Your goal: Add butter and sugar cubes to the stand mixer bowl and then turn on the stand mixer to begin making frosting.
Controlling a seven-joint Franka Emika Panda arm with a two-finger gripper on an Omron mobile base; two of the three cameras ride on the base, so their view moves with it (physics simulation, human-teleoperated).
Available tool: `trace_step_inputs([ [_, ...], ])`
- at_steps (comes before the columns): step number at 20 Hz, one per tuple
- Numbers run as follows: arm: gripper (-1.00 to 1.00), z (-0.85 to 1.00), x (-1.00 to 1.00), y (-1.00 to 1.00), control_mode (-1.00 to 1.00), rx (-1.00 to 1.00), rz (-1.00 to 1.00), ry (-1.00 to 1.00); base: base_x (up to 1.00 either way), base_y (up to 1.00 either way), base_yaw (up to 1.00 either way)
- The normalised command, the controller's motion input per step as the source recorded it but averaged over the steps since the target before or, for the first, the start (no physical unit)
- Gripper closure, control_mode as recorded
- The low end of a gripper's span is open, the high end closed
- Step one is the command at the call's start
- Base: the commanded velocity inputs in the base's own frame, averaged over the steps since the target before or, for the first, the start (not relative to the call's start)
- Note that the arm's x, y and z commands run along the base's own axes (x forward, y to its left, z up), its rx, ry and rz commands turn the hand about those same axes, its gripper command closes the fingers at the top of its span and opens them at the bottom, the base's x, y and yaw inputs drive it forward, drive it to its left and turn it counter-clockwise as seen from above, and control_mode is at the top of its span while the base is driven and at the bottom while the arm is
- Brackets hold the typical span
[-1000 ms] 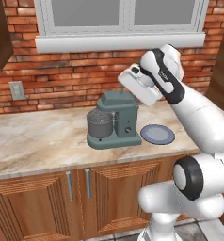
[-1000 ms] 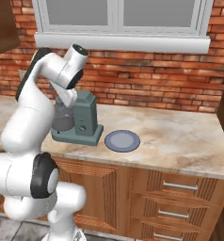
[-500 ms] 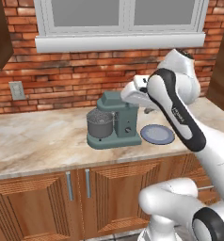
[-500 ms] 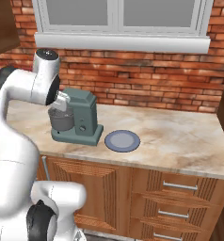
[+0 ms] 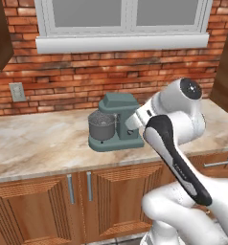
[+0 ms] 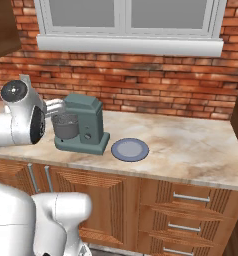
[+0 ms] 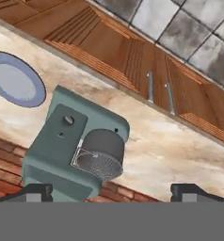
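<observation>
The teal stand mixer [image 6: 86, 122] stands on the marble counter with its dark grey bowl [image 6: 65, 125] under the head. The hand view looks down on the mixer [image 7: 62, 141] and on the bowl [image 7: 102, 151], which has the wire whisk in it. My gripper [image 7: 111, 192] is open, with its two fingertips [image 7: 36, 190] far apart and nothing between them. My hand [image 6: 54, 106] hovers in front of the mixer, on my side of it. In the left base view my arm crosses in front of the mixer's [image 5: 117, 119] right side. Butter and sugar cubes are out of view.
A flat blue-grey plate [image 6: 130, 149] lies on the counter right of the mixer, also seen in the hand view as the plate [image 7: 15, 80]. A brick wall and window sill [image 5: 120, 44] stand behind. Wooden cabinets with handles [image 5: 70, 189] run below the counter edge.
My arm has folded down and the hand has dropped from high above the mixer to in front of it. The gripper stays open. The mixer and plate have not moved.
</observation>
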Motion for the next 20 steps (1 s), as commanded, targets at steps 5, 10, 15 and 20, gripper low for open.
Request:
trace_step_inputs([
  [5,-1.00,-0.04,-0.20,0.00,-1.00,-0.51,0.06,-0.24,0.00,0.00,0.00],
  [10,-1.00,0.00,-0.20,0.00,-1.00,-0.48,-0.05,0.00,0.00,0.00,0.00],
  [15,-1.00,0.00,0.00,0.00,-1.00,-0.37,-0.13,0.10,0.00,0.00,0.00],
  [20,-1.00,-0.03,0.00,-0.21,-1.00,-0.15,-0.19,0.26,0.00,0.00,0.00],
])
